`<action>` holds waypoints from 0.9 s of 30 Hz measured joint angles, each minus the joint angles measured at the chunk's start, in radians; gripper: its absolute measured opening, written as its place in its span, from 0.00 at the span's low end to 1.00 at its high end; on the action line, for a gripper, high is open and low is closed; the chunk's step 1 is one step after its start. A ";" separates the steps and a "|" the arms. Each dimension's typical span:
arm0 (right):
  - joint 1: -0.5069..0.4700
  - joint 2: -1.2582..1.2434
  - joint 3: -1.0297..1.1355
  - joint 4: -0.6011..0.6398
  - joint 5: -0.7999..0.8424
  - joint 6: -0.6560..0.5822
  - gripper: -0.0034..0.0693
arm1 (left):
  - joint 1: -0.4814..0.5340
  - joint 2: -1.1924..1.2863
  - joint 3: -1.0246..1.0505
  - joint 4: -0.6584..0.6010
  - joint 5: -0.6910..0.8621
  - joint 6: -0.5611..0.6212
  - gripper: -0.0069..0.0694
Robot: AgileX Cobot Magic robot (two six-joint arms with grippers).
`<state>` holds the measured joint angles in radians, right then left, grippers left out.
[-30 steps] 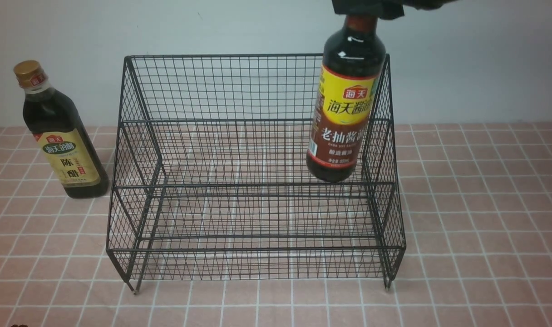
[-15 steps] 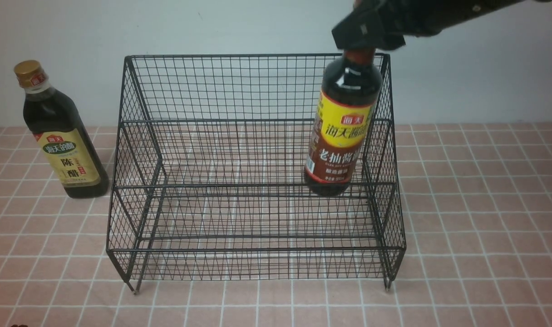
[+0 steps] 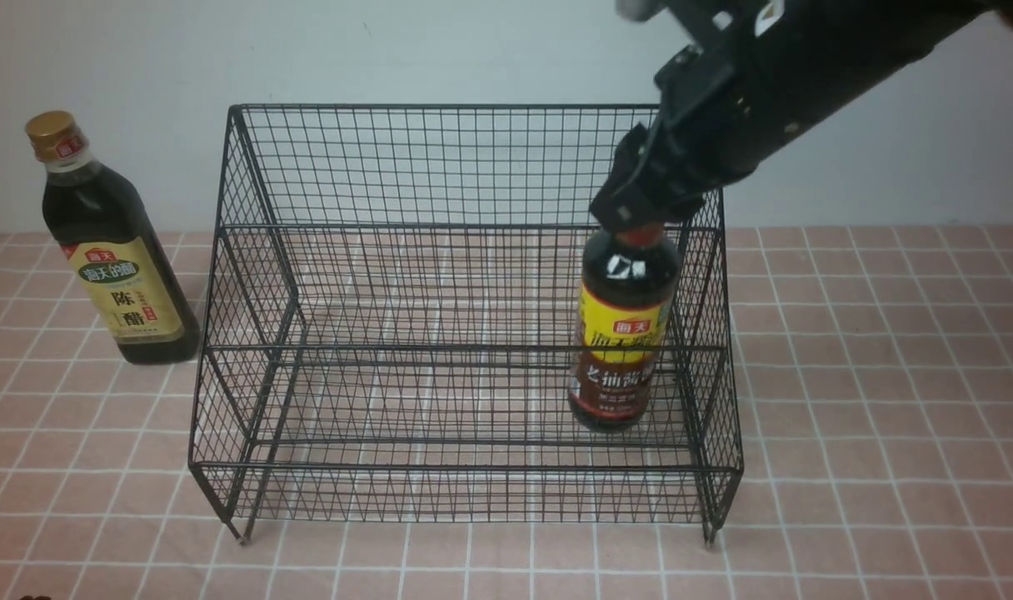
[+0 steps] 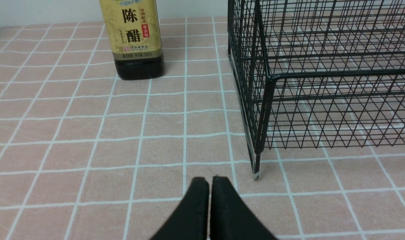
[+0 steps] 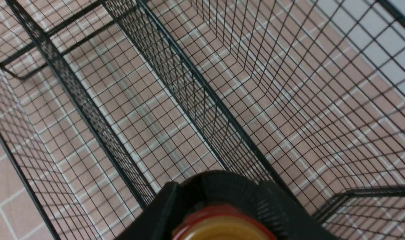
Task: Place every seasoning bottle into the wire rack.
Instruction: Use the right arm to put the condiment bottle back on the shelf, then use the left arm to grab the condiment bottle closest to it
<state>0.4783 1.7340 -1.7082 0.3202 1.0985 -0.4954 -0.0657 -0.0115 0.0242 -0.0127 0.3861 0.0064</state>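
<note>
The black wire rack [image 3: 440, 158] stands mid-table. My right gripper [image 3: 640, 210] is shut on the cap of the round dark bottle [image 3: 619, 333] with the yellow-brown label and holds it upright inside the rack's middle tier, at its right end. In the right wrist view the cap [image 5: 219, 226] sits between my fingers [image 5: 162, 213], with rack mesh [image 5: 196, 86] below. The squarish gold-capped bottle [image 3: 111, 250] stands on the table left of the rack; it also shows in the left wrist view [image 4: 133, 36]. My left gripper [image 4: 205, 181] is shut and empty, low near the rack's front left leg [image 4: 257, 163].
The table has a pink tiled cloth [image 3: 873, 400] with white grid lines. A pale wall [image 3: 473, 50] rises right behind the rack.
My right gripper has come down and slightly forward with the round bottle, from above the rack's upper tier into the middle tier. The rack has shifted a little. The gold-capped bottle has not moved.
</note>
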 joint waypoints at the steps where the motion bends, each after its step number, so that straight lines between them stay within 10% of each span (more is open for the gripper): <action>1: 0.004 0.000 -0.001 -0.001 -0.008 0.018 0.42 | 0.000 0.000 0.000 0.000 0.000 0.000 0.08; 18: 0.021 -0.211 -0.009 -0.090 -0.036 0.210 0.73 | 0.000 0.000 0.000 0.000 0.000 0.000 0.08; 24: 0.021 -0.428 -0.013 -0.205 0.033 0.347 0.63 | 0.000 0.000 0.000 0.000 0.000 0.000 0.08; 27: 0.021 -0.596 -0.007 -0.311 0.098 0.490 0.42 | 0.000 0.000 0.000 0.000 0.000 0.000 0.08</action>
<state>0.4989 1.1379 -1.7147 0.0094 1.1965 -0.0058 -0.0657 -0.0115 0.0242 -0.0127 0.3861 0.0064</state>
